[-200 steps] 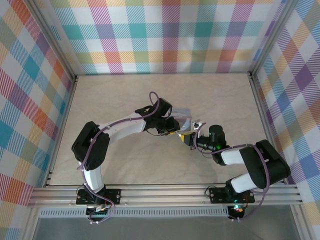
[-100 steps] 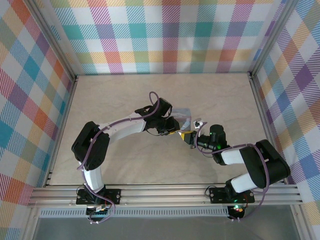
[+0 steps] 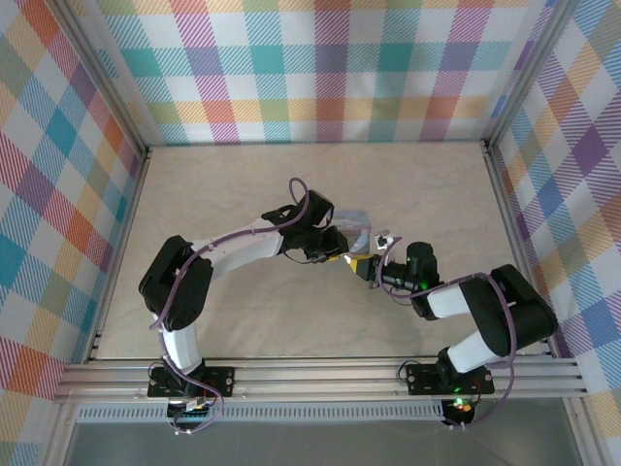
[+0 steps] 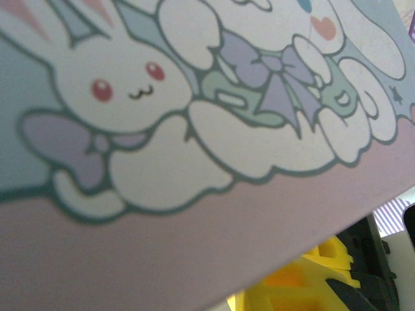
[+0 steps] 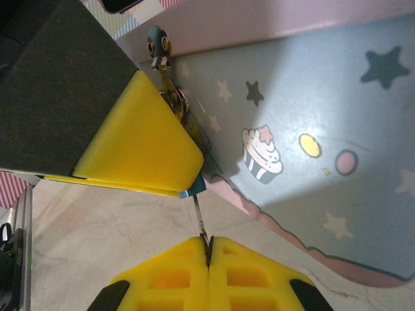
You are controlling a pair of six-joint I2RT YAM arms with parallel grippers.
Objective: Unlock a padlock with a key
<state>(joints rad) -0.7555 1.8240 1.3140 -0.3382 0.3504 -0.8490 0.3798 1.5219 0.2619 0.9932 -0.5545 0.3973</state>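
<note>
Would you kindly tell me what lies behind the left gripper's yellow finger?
Below that finger, a blue sliver, likely the padlock, shows against the tin; the rest is covered.

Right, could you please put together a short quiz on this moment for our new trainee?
1. True or false: the right gripper is open and empty.
2. The thin key leads up to: A) the small blue padlock; B) a bottle; C) a screwdriver.
3. Which sweet treat is drawn among the stars on the tin face beside the padlock?

Key: 1. False, it is shut on the key. 2. A. 3. A cupcake.
</note>
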